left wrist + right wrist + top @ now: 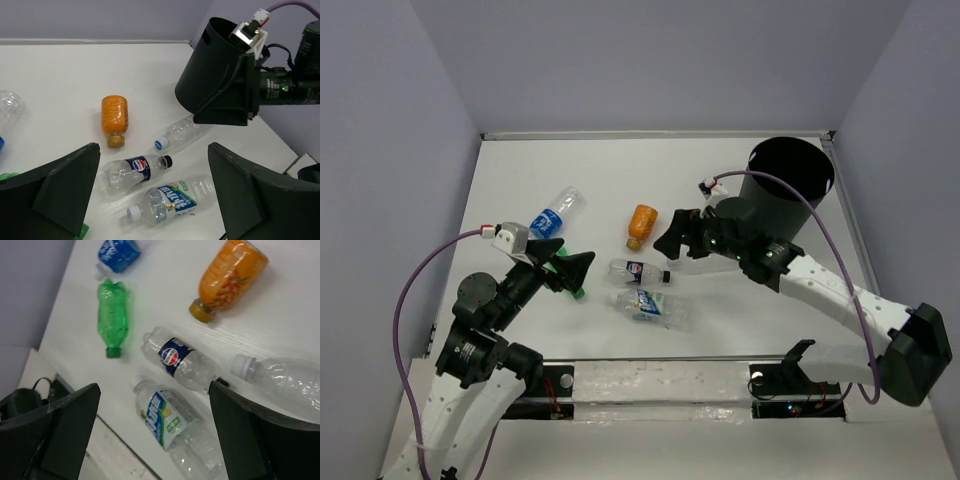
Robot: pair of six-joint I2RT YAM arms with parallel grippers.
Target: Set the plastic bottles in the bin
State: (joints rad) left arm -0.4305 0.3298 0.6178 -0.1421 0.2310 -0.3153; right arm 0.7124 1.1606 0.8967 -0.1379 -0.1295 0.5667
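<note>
The black bin (790,180) stands at the back right; it also shows in the left wrist view (215,70). Several bottles lie on the table: an orange one (641,224), a clear one with a dark blue label (638,270), a blue-green labelled one (653,308), a blue-labelled one (555,215), a green one (577,291) and an unlabelled clear one (180,134). My left gripper (572,265) is open and empty above the green bottle. My right gripper (667,238) is open and empty beside the bin, over the unlabelled bottle (285,382).
The table's front edge (660,375) runs just below the blue-green bottle. Grey walls close in the back and both sides. The right arm (820,285) stretches from the front right toward the bin. A purple cable (415,290) loops off the left arm.
</note>
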